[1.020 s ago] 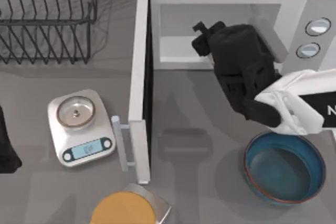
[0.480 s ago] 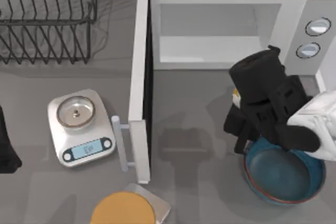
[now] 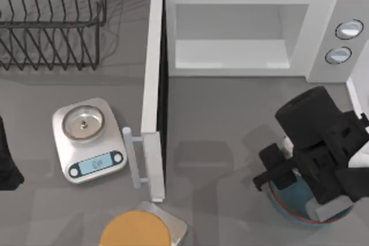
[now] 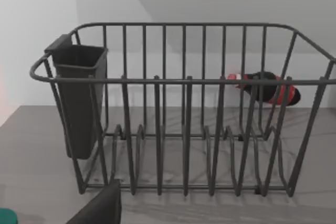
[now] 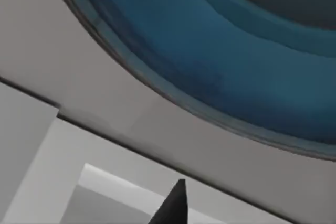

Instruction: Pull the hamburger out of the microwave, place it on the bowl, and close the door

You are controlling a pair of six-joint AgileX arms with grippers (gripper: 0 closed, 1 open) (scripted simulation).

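Observation:
The white microwave (image 3: 248,1) stands at the back with its pale cavity bare. Its door (image 3: 151,84) is swung wide open, edge-on toward the front, the bar handle (image 3: 131,159) facing left. My right gripper (image 3: 272,169) hangs over the left part of the blue bowl (image 3: 282,204) at the front right, and the arm covers most of it. The right wrist view looks closely at the bowl's blue inside (image 5: 210,51), with one dark fingertip (image 5: 176,203) showing. The hamburger is hidden. My left arm (image 3: 6,162) is parked at the left edge.
A silver scale (image 3: 87,136) sits left of the door. At the back left is a wire dish rack (image 3: 52,21) holding a dark cup (image 4: 79,98), with a cola bottle (image 4: 268,87) behind it. An orange disc (image 3: 135,229) lies at the front edge.
My right arm has come out of the microwave cavity and moved forward and right until it is over the bowl. The door and the left arm have not moved.

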